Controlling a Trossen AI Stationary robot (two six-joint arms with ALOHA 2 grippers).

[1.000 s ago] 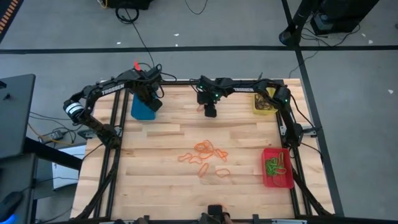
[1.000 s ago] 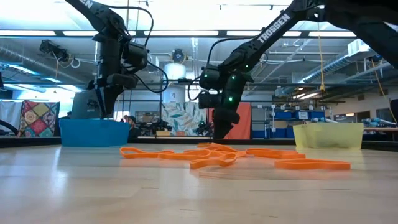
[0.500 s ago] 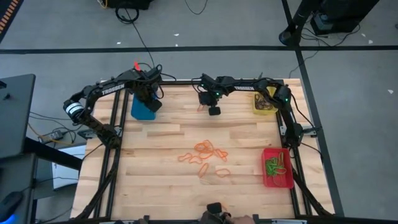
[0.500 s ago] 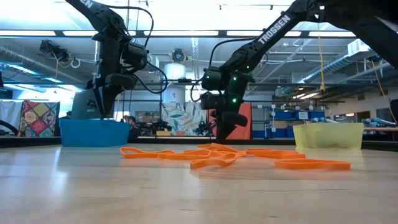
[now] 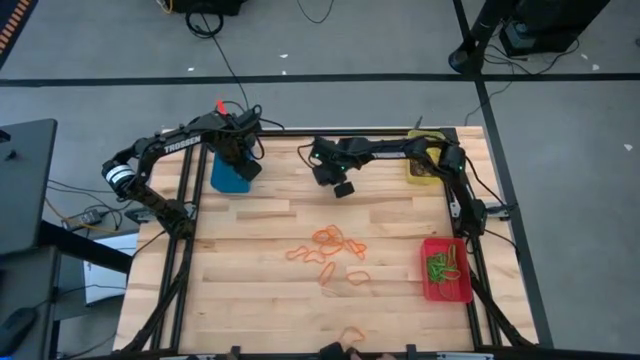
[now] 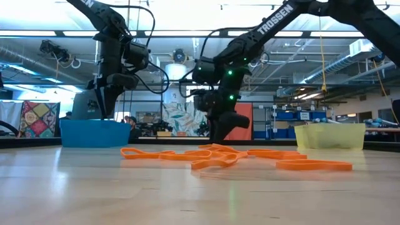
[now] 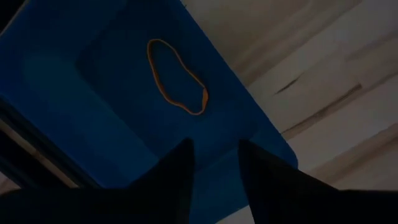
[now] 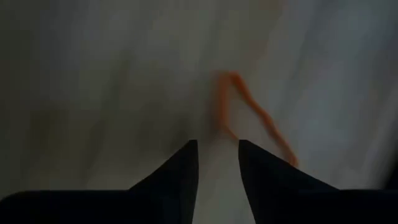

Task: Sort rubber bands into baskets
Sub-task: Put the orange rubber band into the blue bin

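**Hands Above the Bench: Right Arm Nearer the Orange Pile**

Left hand (image 5: 240, 155) hangs over the blue basket (image 5: 232, 176) at the far left of the bench (image 5: 250, 260), its fingers (image 7: 177, 177) slightly apart and holding nothing. One orange band (image 7: 176, 77) lies flat on that basket's floor.

Right hand (image 5: 342, 186) hovers above an orange band at the far middle, fingers slightly apart and empty.

Most of the remaining orange rubber bands (image 5: 333, 250) lie in a loose cluster at the bench centre, on the near side of the right hand. The cluster's long axis runs left to right in the low view. The right arm is judged the nearer one.

The yellow basket (image 5: 422, 165) stands far right. The red basket (image 5: 446, 270), near right, holds green bands (image 5: 440, 265).
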